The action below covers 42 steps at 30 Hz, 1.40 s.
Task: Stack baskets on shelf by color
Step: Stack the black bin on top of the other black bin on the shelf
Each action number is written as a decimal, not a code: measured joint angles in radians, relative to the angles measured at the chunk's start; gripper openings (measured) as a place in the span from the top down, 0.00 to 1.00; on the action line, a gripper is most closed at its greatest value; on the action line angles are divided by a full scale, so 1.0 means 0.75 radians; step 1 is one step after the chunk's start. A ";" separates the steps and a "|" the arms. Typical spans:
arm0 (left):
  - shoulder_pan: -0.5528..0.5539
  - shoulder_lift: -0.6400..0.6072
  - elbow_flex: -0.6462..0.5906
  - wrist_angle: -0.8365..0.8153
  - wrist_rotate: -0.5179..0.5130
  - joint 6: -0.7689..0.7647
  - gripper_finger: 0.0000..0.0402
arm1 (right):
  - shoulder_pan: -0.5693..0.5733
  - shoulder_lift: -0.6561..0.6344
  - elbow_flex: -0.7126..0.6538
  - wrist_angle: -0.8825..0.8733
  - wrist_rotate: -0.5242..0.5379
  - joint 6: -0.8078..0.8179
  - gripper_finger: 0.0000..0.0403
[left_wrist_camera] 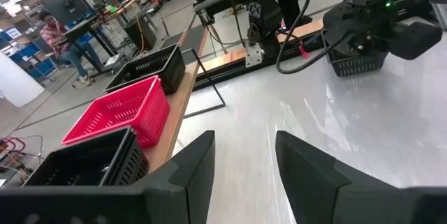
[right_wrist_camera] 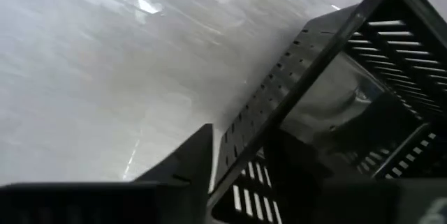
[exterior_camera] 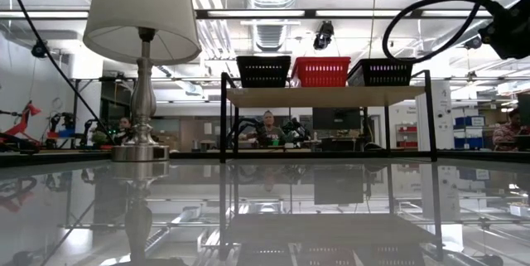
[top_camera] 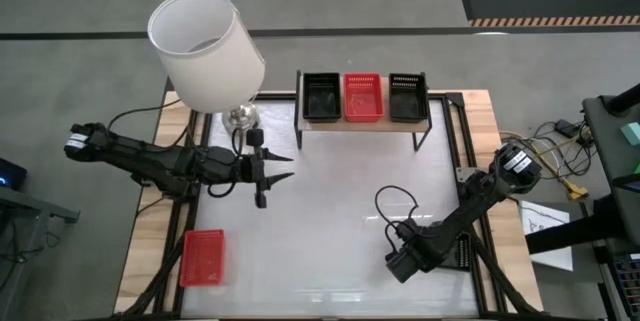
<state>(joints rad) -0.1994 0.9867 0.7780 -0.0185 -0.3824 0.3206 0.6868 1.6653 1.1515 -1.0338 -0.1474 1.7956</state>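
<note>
A: Where are the baskets?

B: Three sit in a row on the shelf (top_camera: 362, 125) at the far edge of the surface (top_camera: 330, 221): black, red basket (top_camera: 363, 96), black. A second red one (top_camera: 202, 258) lies at the near left corner. The right tool (top_camera: 402, 264), low near the front right, has a black basket (right_wrist_camera: 335, 105) at its fingers, one finger inside the wall and one outside. I cannot tell if it is clamped.

A: And the left tool (top_camera: 262, 168)?

B: Fingers apart, empty, hovering left of centre, pointing right.

A: How would a basket handle?

B: Probably light, stiff perforated plastic, a little slick. Pinching one wall just under the rim looks soundest.

A: Which way do they lie?

B: All sit mouth up. On the shelf, long axes run front to back, as does the loose red one's.
</note>
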 joint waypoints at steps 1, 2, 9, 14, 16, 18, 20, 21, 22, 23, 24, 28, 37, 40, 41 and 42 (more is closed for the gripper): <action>0.000 0.000 0.000 0.000 0.000 0.000 0.66 | 0.000 0.000 0.000 0.001 0.001 -0.001 0.72; 0.000 0.000 0.000 0.000 0.000 0.000 0.66 | 0.000 0.000 0.001 0.002 0.001 -0.003 0.76; 0.000 0.000 0.000 0.001 0.000 0.000 0.66 | 0.000 -0.014 0.002 0.013 -0.013 -0.039 0.97; 0.000 0.000 0.000 0.000 0.000 0.001 0.66 | 0.000 -0.063 0.013 0.068 -0.024 -0.269 0.97; 0.000 0.000 0.000 0.001 0.000 0.001 0.66 | 0.001 -0.075 0.040 0.127 -0.021 -0.521 0.97; 0.001 -0.001 -0.002 0.001 0.000 0.001 0.66 | 0.001 -0.079 0.080 0.162 0.003 -0.846 0.97; 0.001 -0.001 -0.003 0.001 0.000 0.001 0.66 | 0.001 -0.079 0.122 0.178 0.063 -1.212 0.97; 0.002 -0.001 -0.003 0.001 0.000 0.001 0.66 | 0.001 -0.079 0.146 0.184 0.117 -1.384 0.97; 0.002 -0.001 -0.003 0.001 0.000 0.001 0.66 | 0.001 -0.079 0.168 0.184 0.182 -1.552 0.97; 0.002 -0.001 -0.003 0.001 0.000 0.001 0.66 | 0.001 -0.079 0.189 0.179 0.250 -1.700 0.97; 0.002 -0.001 -0.003 0.001 0.000 0.001 0.66 | 0.000 -0.079 0.215 0.168 0.326 -1.843 0.97; 0.001 -0.001 -0.004 0.001 0.000 0.001 0.66 | -0.025 -0.082 0.345 0.027 0.640 -2.211 0.97; 0.001 -0.002 -0.004 0.001 0.000 0.001 0.66 | -0.227 -0.094 0.693 -0.562 0.895 -2.302 0.98; 0.001 -0.002 -0.004 0.001 0.000 0.001 0.66 | -0.334 -0.094 0.788 -0.685 0.896 -2.351 0.98; 0.001 -0.002 -0.004 0.001 0.000 0.001 0.66 | -0.374 -0.094 0.819 -0.708 0.897 -2.372 0.98; 0.001 -0.002 -0.004 0.001 0.000 0.001 0.66 | -0.416 -0.095 0.849 -0.721 0.897 -2.402 0.98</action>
<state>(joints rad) -0.1986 0.9855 0.7749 -0.0177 -0.3821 0.3214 0.3752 1.5937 1.7882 -1.5743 0.5254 -0.0056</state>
